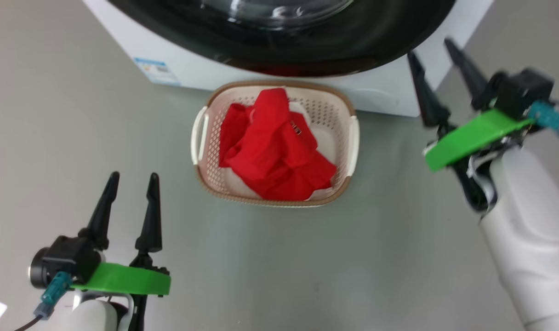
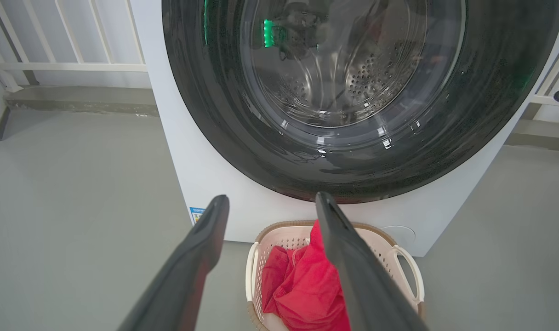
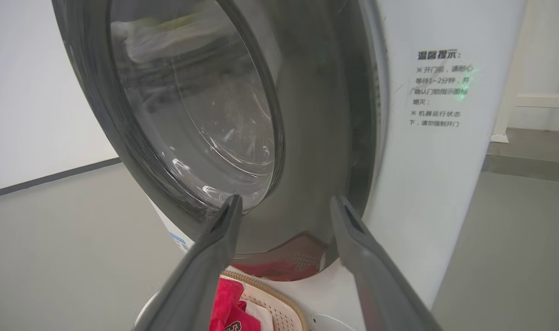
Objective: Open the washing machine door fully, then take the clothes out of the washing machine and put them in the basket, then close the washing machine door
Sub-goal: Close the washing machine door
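Jaws apart, empty, on left gripper (image 1: 134, 175) and right gripper (image 1: 429, 48). Clothes (image 1: 275, 147) in the basket (image 1: 327, 108). Washing machine door (image 2: 206, 115) looks shut; a flat push on its rim would confirm the latch.

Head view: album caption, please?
Red clothes lie in cream perforated basket before white washing machine; left gripper and right gripper open.

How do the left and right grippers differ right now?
The left gripper sits low over the floor, short of the basket; the right gripper is up by the washing machine corner. The left points roughly straight up the head view; the right leans left. Both are open and empty.
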Tool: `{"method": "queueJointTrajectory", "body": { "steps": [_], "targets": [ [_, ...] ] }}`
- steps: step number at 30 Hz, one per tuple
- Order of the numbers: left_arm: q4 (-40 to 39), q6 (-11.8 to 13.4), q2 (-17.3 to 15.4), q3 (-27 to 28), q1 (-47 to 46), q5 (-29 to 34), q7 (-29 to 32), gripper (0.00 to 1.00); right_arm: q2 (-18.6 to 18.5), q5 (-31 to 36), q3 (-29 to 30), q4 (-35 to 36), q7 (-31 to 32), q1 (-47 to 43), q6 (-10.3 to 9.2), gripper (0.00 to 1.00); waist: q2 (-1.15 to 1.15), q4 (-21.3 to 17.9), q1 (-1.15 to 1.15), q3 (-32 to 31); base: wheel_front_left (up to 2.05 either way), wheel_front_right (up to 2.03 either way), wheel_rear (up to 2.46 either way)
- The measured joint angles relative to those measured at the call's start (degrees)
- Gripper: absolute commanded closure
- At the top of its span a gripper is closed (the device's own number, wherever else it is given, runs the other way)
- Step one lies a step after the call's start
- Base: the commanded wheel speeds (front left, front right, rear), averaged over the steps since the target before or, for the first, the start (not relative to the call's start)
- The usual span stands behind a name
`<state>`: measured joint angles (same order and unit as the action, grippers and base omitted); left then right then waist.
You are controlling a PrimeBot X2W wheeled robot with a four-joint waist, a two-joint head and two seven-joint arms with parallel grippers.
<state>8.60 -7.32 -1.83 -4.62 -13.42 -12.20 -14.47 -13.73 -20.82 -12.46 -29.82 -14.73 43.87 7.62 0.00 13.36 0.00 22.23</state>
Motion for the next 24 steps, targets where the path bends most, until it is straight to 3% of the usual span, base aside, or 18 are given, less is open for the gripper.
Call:
{"method": "queueJointTrajectory", "body": {
  "steps": [12,24],
  "targets": [
    [2.9,0.0,-2.7,0.6,2.9,0.0,0.0,0.00,0.5,-0.1,-1.0,-0.2,0.0,-10.5,-0.01,0.00,0.00,-5.1,0.00,-5.4,0.00,0.00,0.00],
    [3.6,0.0,-4.9,1.7,6.4,-1.0,0.0,0.00,0.1,-0.1,2.0,1.0,0.0,-18.9,-0.01,0.00,0.00,-10.7,0.00,-10.1,0.00,0.00,0.00]
  ]
}}
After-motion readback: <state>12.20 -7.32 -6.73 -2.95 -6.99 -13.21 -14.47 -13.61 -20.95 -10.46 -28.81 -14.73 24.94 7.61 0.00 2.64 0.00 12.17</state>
